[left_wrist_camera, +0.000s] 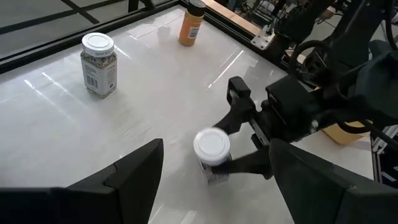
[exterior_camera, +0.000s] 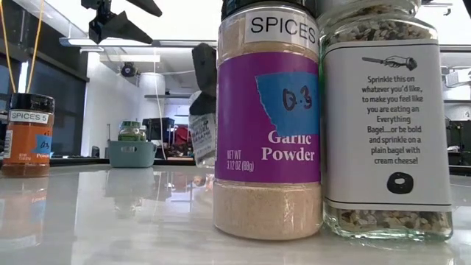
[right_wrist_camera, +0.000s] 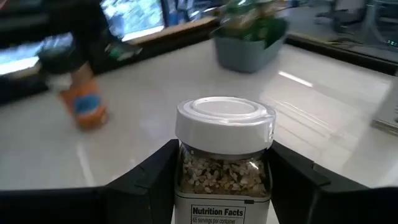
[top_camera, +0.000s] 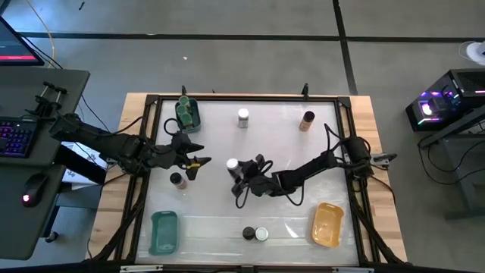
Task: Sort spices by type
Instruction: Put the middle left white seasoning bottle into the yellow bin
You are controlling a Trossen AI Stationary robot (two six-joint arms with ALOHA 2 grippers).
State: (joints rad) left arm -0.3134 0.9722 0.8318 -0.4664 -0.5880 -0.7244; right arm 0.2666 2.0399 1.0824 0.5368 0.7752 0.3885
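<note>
While the left claw [top_camera: 198, 161] hangs with its fingers spread wide and nothing between them at about nine o'clock of the table's [top_camera: 280, 152] centre, the right claw [top_camera: 241, 174] stands near the middle of the table, clamped on a white-lidded jar [top_camera: 232, 164] of seed mix. In the right wrist view that jar [right_wrist_camera: 224, 158] sits upright between the two dark fingers [right_wrist_camera: 146, 180], one against each side of the glass.

The other jars are scattered. A dark-lidded jar [top_camera: 177, 180] stands just beside the left claw, toward seven o'clock. A second white-lidded jar [top_camera: 243, 117] stands at twelve o'clock, and an orange jar with a dark lid [top_camera: 307, 120] stands at about one o'clock. At six o'clock, near the table's edge, a garlic powder jar [top_camera: 248, 233] and a bagel seasoning jar [top_camera: 262, 234] stand side by side, close together.

At eleven o'clock a teal bin [top_camera: 188, 115] holds green-lidded jars [top_camera: 184, 103]. An empty-looking teal tray [top_camera: 164, 231] lies at seven o'clock, and an orange tray [top_camera: 327, 224] at five o'clock.
</note>
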